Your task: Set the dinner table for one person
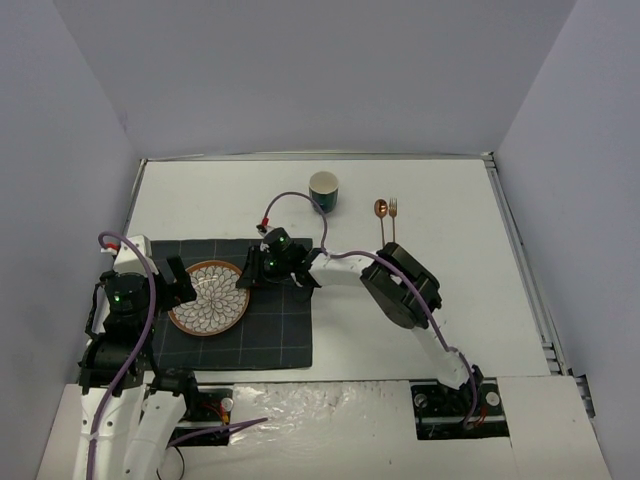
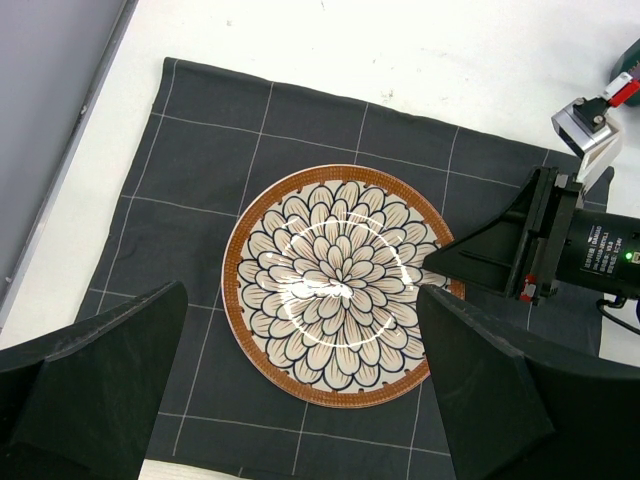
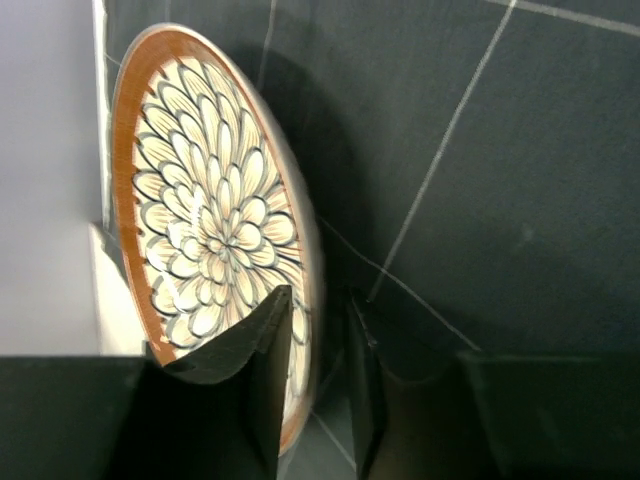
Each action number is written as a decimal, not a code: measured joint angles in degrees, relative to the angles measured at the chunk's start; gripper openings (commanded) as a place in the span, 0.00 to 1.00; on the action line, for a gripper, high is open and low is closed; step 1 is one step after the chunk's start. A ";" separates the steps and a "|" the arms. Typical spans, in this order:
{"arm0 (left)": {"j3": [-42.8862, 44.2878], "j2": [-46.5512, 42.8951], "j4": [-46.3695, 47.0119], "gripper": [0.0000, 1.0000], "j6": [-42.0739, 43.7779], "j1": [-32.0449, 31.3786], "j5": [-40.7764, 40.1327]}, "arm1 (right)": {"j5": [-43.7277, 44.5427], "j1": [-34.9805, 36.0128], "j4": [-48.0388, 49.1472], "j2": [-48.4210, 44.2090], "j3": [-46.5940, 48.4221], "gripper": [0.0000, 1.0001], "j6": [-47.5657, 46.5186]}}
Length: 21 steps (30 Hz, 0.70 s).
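White worktop (image 1: 430, 210) lies under a dark grid placemat (image 1: 270, 340) bearing a floral plate (image 1: 208, 297). Right claw (image 3: 318, 300) straddles the plate's rim; left claw (image 2: 290, 390) hovers above, spread wide. Lettering on the right claw is unreadably small.
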 measured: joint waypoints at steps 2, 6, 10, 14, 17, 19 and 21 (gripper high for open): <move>0.00 0.00 0.00 0.97 0.00 0.00 0.00 | 0.22 -0.01 -0.14 -0.16 0.22 0.63 -1.17; 0.00 0.00 0.00 0.97 0.00 0.00 0.00 | 2.04 -0.25 -2.43 -1.92 0.84 0.79 -4.23; 0.00 0.00 0.00 0.97 0.00 0.00 0.00 | 6.55 -1.23 -7.20 -6.33 0.72 0.83 -9.30; 0.00 0.00 0.00 0.97 0.00 0.00 0.00 | 15.01 -3.35 -11.83 -13.83 -0.43 0.87 -17.05; 0.00 -0.02 0.00 0.97 0.00 0.00 0.00 | 21.84 -4.92 -13.69 -19.91 -1.95 0.87 -23.10; 0.00 -0.06 0.00 0.97 0.00 0.00 0.00 | 25.82 -6.46 -14.43 -23.07 -2.68 0.86 -26.71; 0.00 -0.07 0.00 0.97 0.00 0.00 0.00 | 28.63 -8.36 -15.35 -24.77 -2.87 0.85 -29.24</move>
